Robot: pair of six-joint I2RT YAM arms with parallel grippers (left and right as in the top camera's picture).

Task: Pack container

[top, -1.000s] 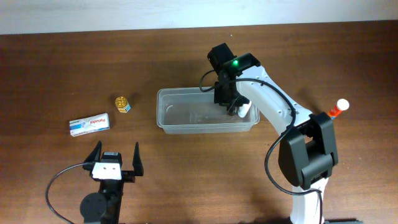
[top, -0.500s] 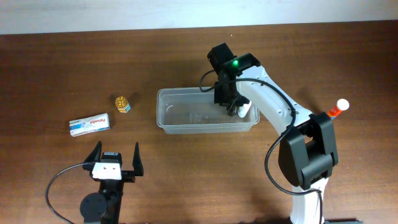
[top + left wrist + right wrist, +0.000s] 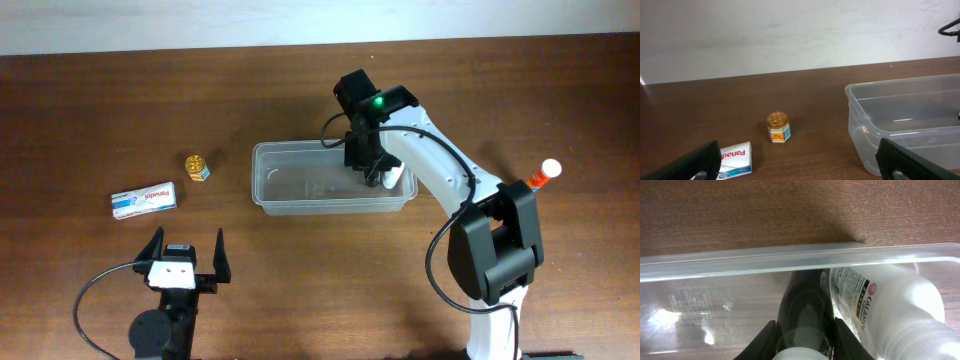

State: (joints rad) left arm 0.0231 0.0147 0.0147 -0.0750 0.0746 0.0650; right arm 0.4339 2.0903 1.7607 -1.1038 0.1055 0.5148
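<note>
The clear plastic container [image 3: 275, 188] stands mid-table; it also shows in the left wrist view [image 3: 856, 115] and the right wrist view [image 3: 740, 261]. My right gripper [image 3: 372, 168] reaches down into its right end. It [image 3: 805, 347] is shut on a dark bottle [image 3: 805, 305] with a white cap, held upright over the container floor. A white calamine lotion bottle [image 3: 885, 305] stands in the container beside it [image 3: 397, 181]. My left gripper [image 3: 187, 256] is open and empty near the front edge [image 3: 802, 170].
A small gold-lidded jar [image 3: 197, 166] [image 3: 777, 127] and a white Panadol box [image 3: 144, 200] [image 3: 735, 157] sit left of the container. A red-orange bottle with a white cap [image 3: 545, 174] stands at the far right.
</note>
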